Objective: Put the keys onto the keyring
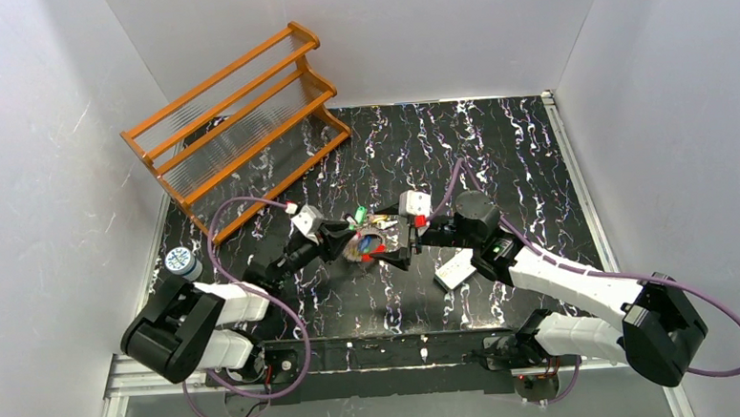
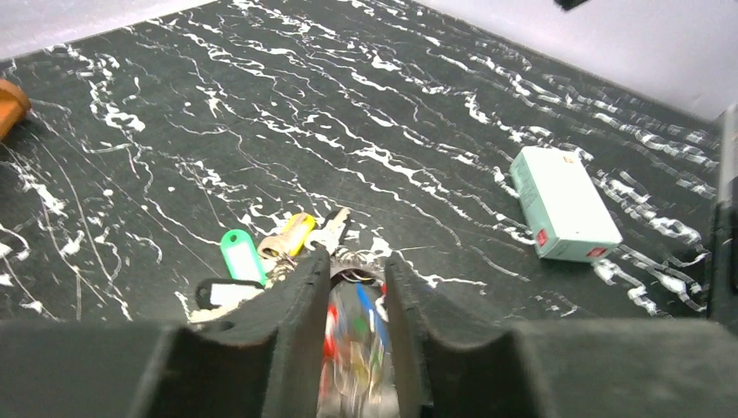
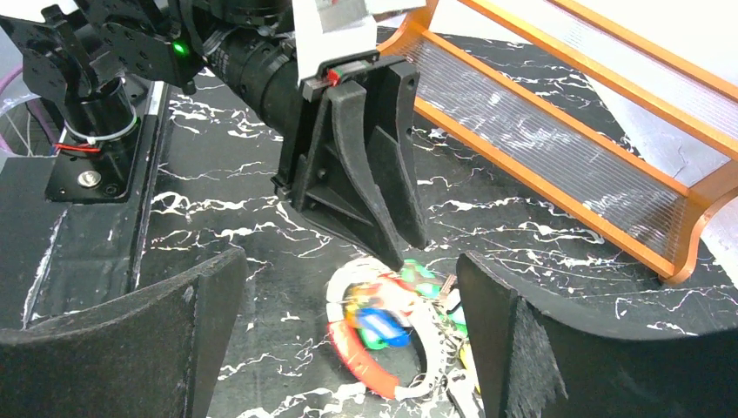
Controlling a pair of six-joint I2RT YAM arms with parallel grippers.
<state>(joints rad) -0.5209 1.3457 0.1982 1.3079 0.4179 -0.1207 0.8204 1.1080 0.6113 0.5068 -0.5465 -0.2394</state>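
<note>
The keyring [image 3: 376, 359], a whitish loop with a red stretch, lies mid-table with blurred blue [image 3: 379, 322] and green [image 3: 423, 284] keys bunched in it. My left gripper [image 2: 357, 261] is slightly open at the ring's near edge, and the ring and coloured keys [image 2: 361, 340] show blurred between its fingers. A green tag [image 2: 241, 254], a yellow key [image 2: 296, 233] and a silver key [image 2: 335, 228] lie just beyond its tips. My right gripper [image 3: 348, 259] is open wide, its jaws on either side of the ring, facing the left gripper [image 3: 396, 248]. In the top view both grippers [image 1: 347, 240] [image 1: 401, 243] meet at the cluster [image 1: 370, 243].
A small white and pale green box with red marks [image 2: 563, 202] lies right of the keys and also shows in the top view [image 1: 456, 271]. An orange wooden rack [image 1: 237, 120] stands at the back left. A small blue-topped cylinder [image 1: 183, 263] sits at the left edge.
</note>
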